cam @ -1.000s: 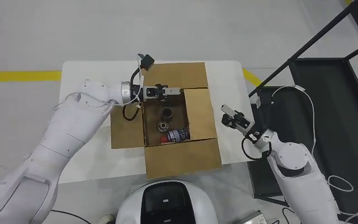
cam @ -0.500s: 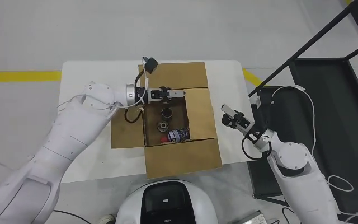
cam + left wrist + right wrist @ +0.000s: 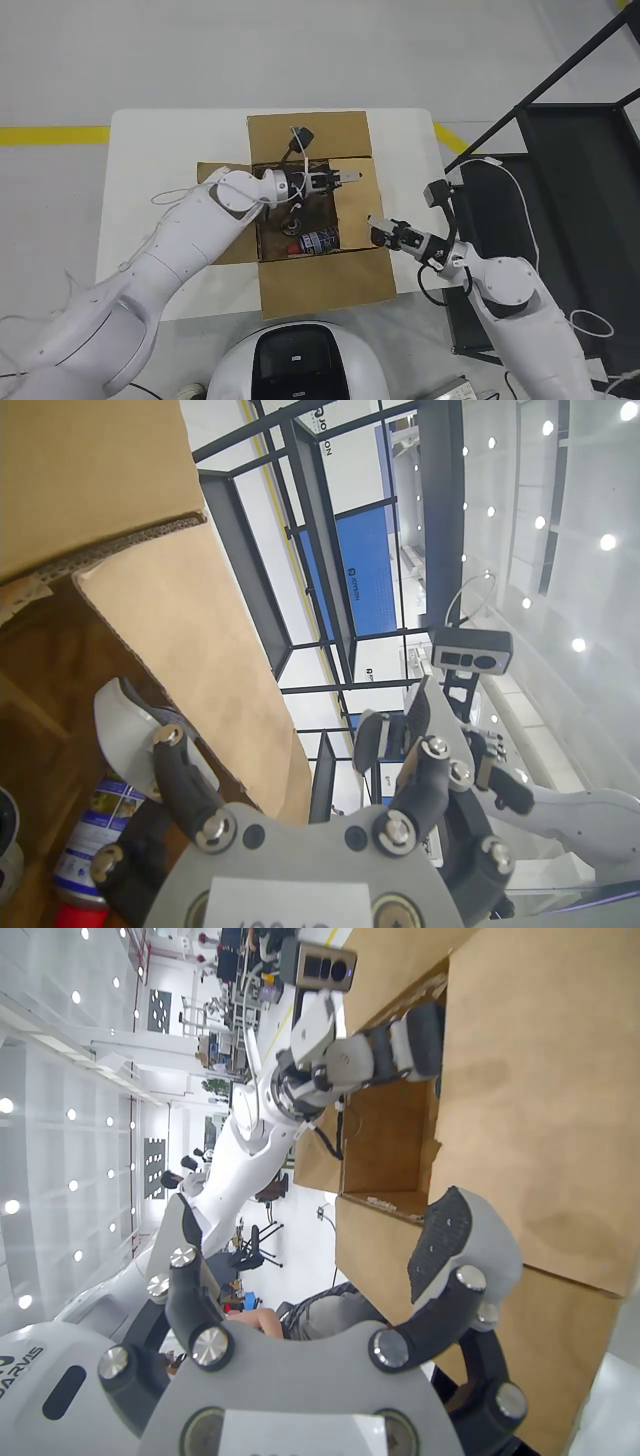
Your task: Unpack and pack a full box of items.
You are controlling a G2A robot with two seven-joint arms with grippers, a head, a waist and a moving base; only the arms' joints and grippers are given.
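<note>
Brown corrugated box [image 3: 305,135] sits mid-table [image 3: 170,150]. Left gripper [image 3: 345,179], at the opening's 2 o'clock, is spread; its wrist view shows the fingers astride a flap's [image 3: 200,650] fluted edge. Inside, a blue-labelled can [image 3: 316,240] lies at 5 o'clock. Right gripper [image 3: 378,228], agape, hovers at 3 o'clock.

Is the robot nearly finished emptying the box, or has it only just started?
Only just started, it seems. Done: the box has three of its flaps folded open. In hand: nothing. The open left gripper straddles the edge of the right flap, and the open right gripper hovers beside that flap. Left: the spray can lies inside the box, so lifting things out and packing them back remain.
</note>
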